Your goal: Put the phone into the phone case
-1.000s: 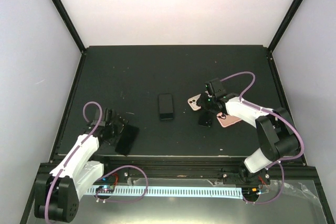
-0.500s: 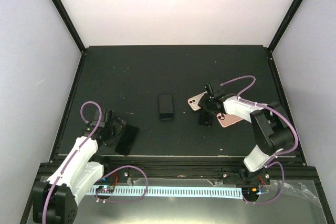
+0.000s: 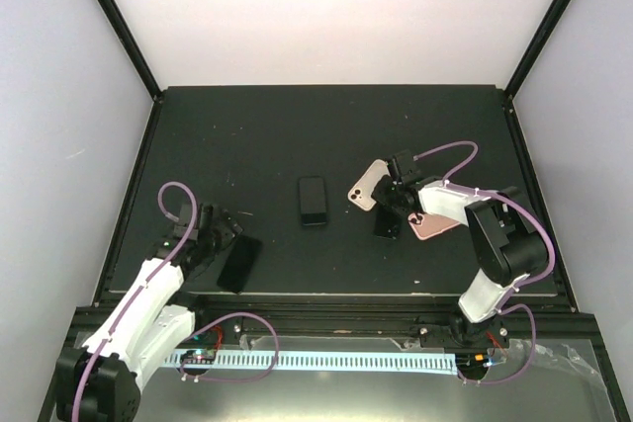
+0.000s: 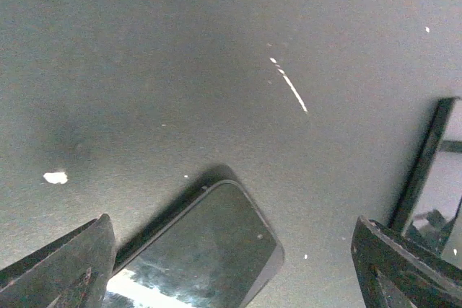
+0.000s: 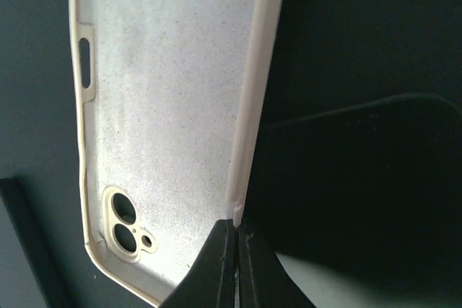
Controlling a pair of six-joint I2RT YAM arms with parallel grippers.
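The phone (image 3: 239,262) is black and lies screen up near the table's front left; it also shows in the left wrist view (image 4: 206,250). My left gripper (image 3: 216,244) is open, its fingers on either side of the phone's end (image 4: 231,268), not touching it. The phone case (image 3: 366,184) is pale pink, with its camera cutout showing in the right wrist view (image 5: 166,106). My right gripper (image 3: 387,195) is shut on one long edge of the case (image 5: 237,239) and holds it tilted, just off the table.
A small black slab (image 3: 314,201) lies at the table's middle. A pink flat thing (image 3: 433,226) and a dark object (image 3: 387,225) lie just under and right of my right gripper. The table's front rail (image 3: 326,295) is close in front of the phone.
The right gripper has drawn the case to the left and tipped it up. The left gripper has shifted slightly by the phone, which has not moved.
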